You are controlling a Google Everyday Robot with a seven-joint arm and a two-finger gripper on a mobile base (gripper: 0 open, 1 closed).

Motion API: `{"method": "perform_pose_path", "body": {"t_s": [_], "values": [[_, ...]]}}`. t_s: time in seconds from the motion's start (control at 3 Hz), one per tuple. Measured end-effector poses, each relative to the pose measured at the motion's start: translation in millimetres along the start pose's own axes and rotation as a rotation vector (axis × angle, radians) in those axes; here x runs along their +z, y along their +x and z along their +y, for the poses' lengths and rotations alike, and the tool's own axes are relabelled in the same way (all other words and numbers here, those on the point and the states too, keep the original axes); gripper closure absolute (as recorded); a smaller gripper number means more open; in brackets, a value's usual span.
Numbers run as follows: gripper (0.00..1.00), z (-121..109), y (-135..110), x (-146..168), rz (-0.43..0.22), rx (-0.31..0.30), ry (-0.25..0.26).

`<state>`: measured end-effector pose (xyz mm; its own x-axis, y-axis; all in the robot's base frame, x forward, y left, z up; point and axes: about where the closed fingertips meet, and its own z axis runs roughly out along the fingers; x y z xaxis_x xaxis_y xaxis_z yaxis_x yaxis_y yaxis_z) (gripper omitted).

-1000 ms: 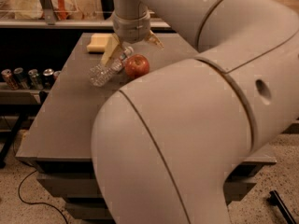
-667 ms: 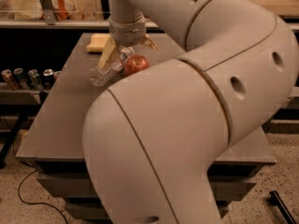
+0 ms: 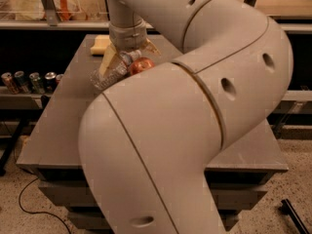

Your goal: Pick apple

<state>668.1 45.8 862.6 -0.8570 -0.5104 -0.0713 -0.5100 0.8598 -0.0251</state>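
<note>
Spread jaws of the gripper (image 3: pixel 127 60) are poised over the apple (image 3: pixel 140 65), which is framed between them beside a bottle (image 3: pixel 108 76).

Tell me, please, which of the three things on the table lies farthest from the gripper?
The pale yellow sponge at a far corner of the table; the apple and clear bottle sit right under the gripper.

Apple (image 3: pixel 140 65): round, red-orange, glossy; lower part hidden behind the arm (image 3: pixel 195 130).
Place: far part of the bench (image 3: pixel 68 106), just beside a clear bottle (image 3: pixel 109 74).
Pincer (image 3: pixel 129 56): directly above it, fingers spread.
</note>
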Motion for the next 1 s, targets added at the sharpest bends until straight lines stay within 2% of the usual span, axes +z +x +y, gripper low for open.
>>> {"method": "perform_pose_path", "body": {"t_s": [0.33,0.67,1.0], "values": [[0.18,5,-2,1,-0.013,-0.019,-0.001],[0.41,8,-2,2,-0.029,-0.035,-0.011],[0.64,15,-2,1,-0.052,-0.078,-0.019]]}}
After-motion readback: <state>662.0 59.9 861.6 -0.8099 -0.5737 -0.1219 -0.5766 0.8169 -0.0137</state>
